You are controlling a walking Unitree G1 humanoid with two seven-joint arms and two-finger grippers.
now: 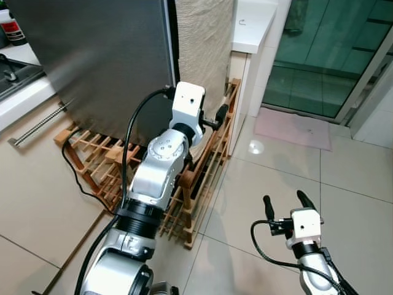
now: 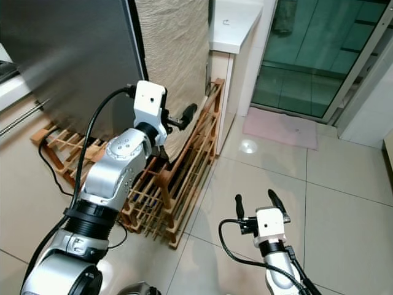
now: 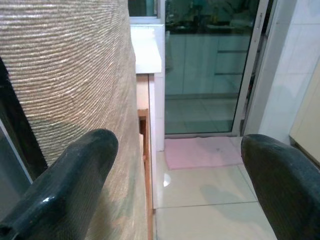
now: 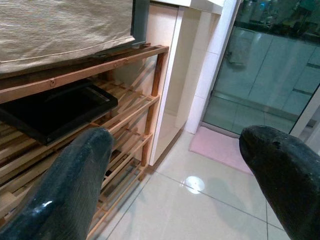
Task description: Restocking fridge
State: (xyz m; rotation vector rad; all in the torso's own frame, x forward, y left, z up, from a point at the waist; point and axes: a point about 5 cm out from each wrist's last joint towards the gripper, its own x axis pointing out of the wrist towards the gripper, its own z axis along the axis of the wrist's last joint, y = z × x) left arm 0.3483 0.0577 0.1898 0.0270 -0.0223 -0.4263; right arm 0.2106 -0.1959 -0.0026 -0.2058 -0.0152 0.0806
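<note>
here, left tool (image 1: 216, 118) spread empty beside fridge (image 1: 104, 55), right tool (image 1: 287, 204) spread empty

You find no readable text here: the bottle (image 1: 11, 27) on the counter at the far left carries a red-and-white label, but its lettering is too small and blurred to make out.

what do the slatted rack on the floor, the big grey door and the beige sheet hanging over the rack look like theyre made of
The slatted rack looks like varnished wood: orange-brown, visible slats and joints. The big grey door appears to be brushed metal, likely stainless steel, with a dull streaky sheen. The beige sheet seems a woven fabric or fibre mat; fine horizontal ribs show near the open left gripper.
</note>
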